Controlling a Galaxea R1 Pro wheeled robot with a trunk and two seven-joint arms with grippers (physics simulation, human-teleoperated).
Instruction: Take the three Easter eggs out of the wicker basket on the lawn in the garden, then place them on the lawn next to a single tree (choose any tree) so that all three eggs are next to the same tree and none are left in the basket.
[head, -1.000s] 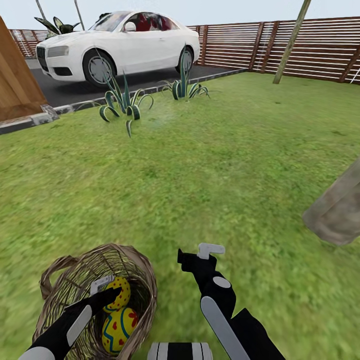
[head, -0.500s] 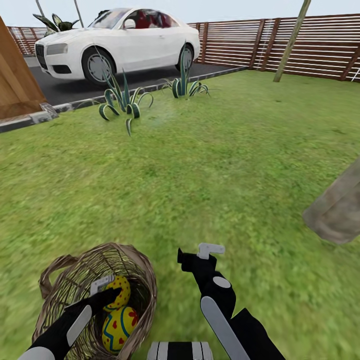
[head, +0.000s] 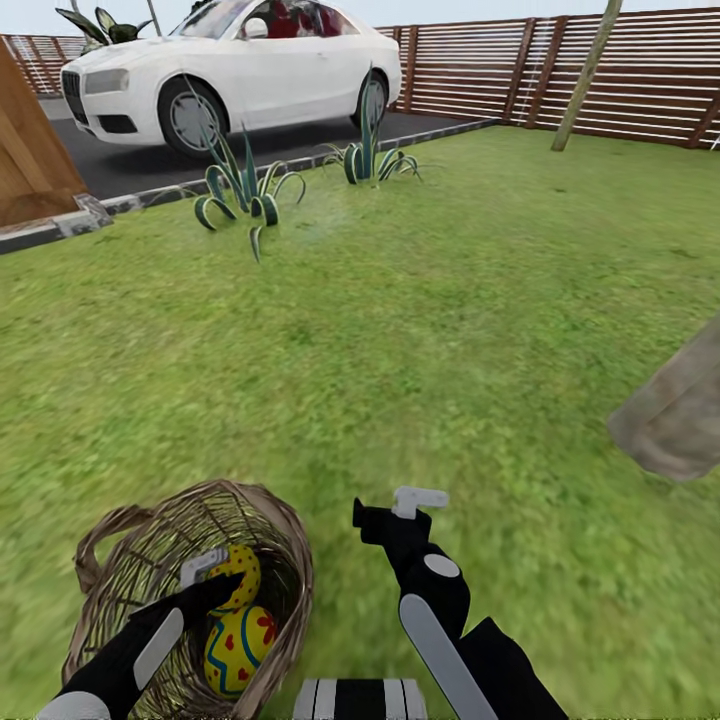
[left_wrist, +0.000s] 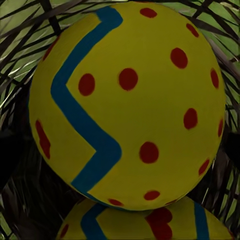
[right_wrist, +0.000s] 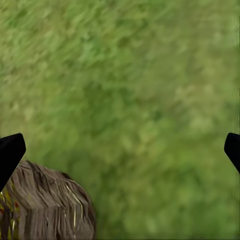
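Yellow eggs (head: 238, 620), two, in basket (head: 275, 530)

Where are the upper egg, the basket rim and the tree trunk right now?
upper egg (head: 237, 575): head view, its spotted yellow top.
basket rim (head: 290, 545): head view, braided right edge.
tree trunk (head: 672, 420): head view, grey-brown bark at its base.

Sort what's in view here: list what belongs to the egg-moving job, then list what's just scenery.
Belongs to the job:
wicker basket
upper egg
lower egg
left hand at the upper egg
right hand over the lawn
thick tree trunk

Just scenery:
white car
spiky plants
wooden fence
thin leaning trunk
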